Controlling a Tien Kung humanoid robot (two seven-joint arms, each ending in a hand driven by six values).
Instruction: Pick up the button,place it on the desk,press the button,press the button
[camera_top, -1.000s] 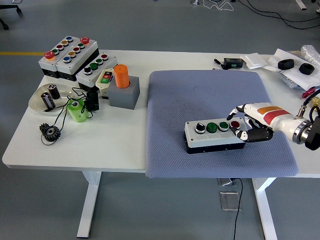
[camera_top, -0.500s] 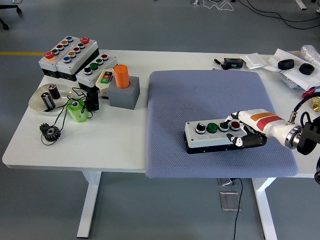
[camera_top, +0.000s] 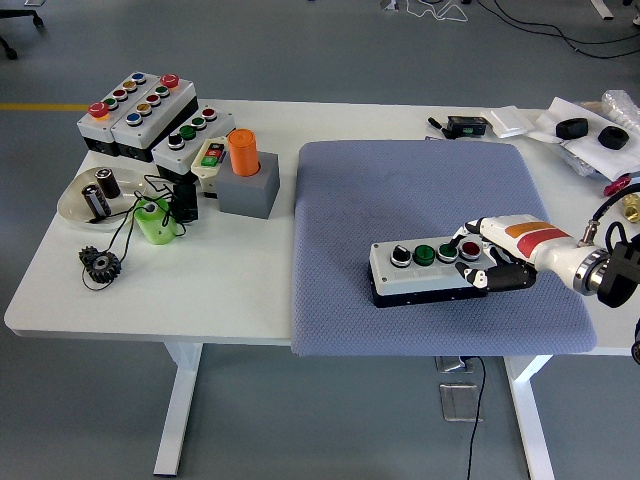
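With the button box (camera_top: 428, 271) already sitting on the blue mat (camera_top: 430, 240), your right hand (camera_top: 500, 262) is curling around its red-button end, presses pending.

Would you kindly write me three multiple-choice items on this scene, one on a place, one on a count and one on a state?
1. Where does the button box lie?
A. on the blue-grey mat
B. on the bare table top
C. in the white dish

2. How many buttons show on top of that box?
A. two
B. four
C. six

3. What is the right hand doing?
A. resting open, far from the box
B. holding the orange cylinder
C. touching the box at its right end, by the red button

Answers:
1 A, the blue-grey mat surrounds the box on all sides.
2 B, one black, two green and one red stand in a row.
3 C, its fingers lie against the box's right end, by the red button.
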